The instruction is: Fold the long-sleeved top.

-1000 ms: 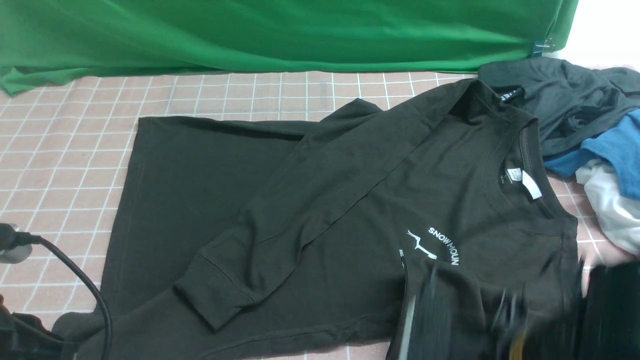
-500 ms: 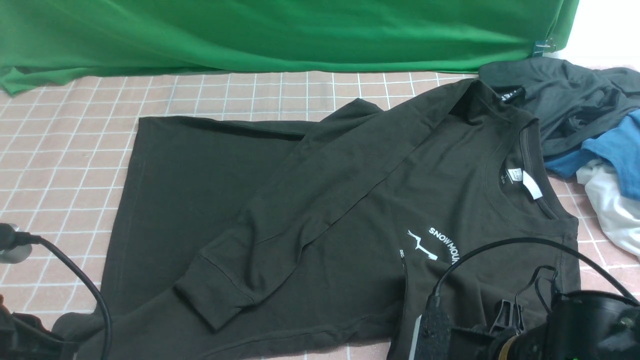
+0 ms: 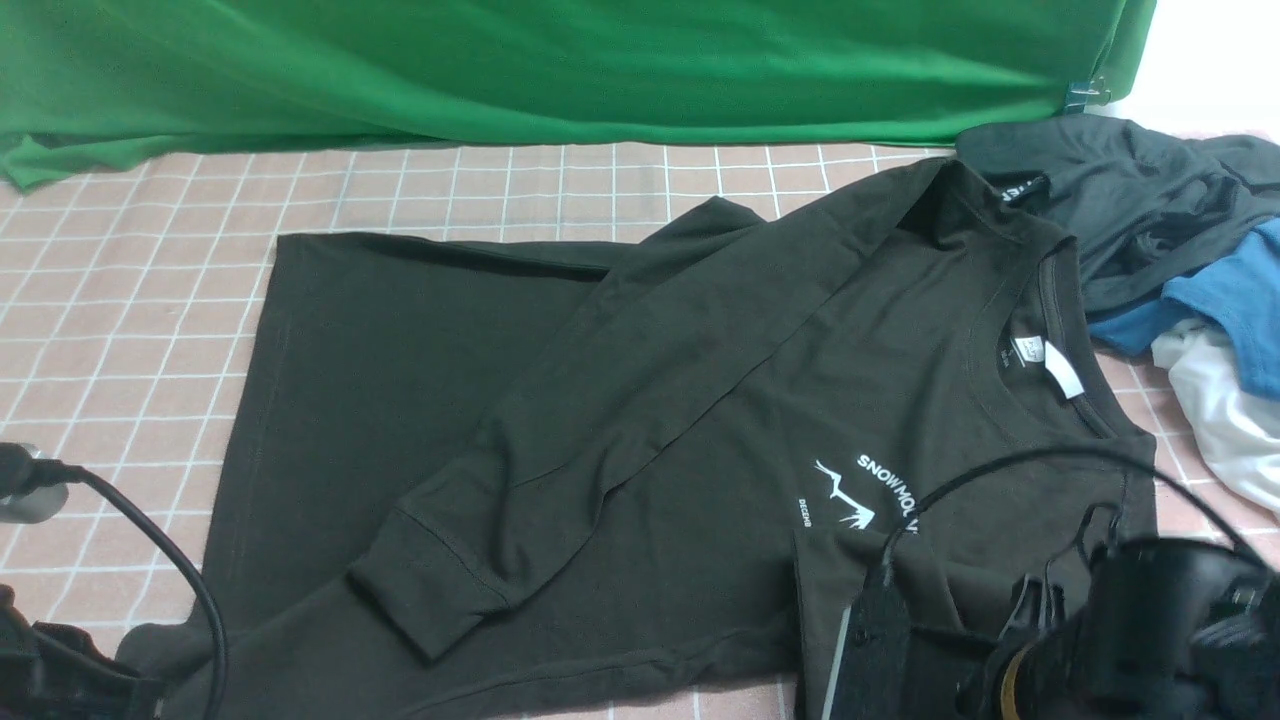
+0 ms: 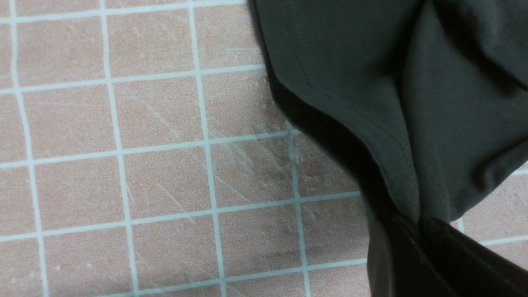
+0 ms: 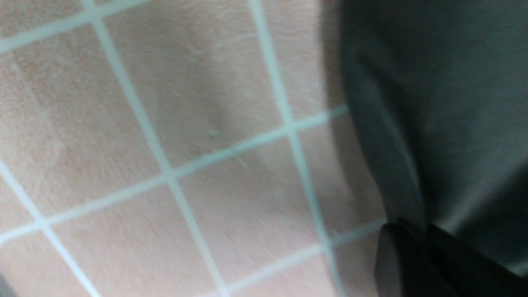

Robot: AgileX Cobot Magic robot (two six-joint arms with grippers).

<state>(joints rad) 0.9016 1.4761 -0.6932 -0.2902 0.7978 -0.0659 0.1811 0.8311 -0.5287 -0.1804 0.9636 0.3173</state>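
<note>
The long-sleeved top lies spread on the pink grid cloth, neck to the right. Its white "SNOW MOUNTAIN" print and white neck label show. One sleeve lies folded across the body, its cuff near the front. In the left wrist view my left gripper is shut on a hemmed edge of the top, well above the cloth. In the right wrist view my right gripper is shut on the top's edge. The right arm hides the near right corner.
A dark grey garment, a blue shirt and a white cloth are heaped at the right edge. A green backdrop hangs along the far side. The left arm's cable loops at the near left.
My right arm has shifted at the near right with a fold of the top in its grip. The fold's edge now sits lower, uncovering more of the small lettering beside the print.
</note>
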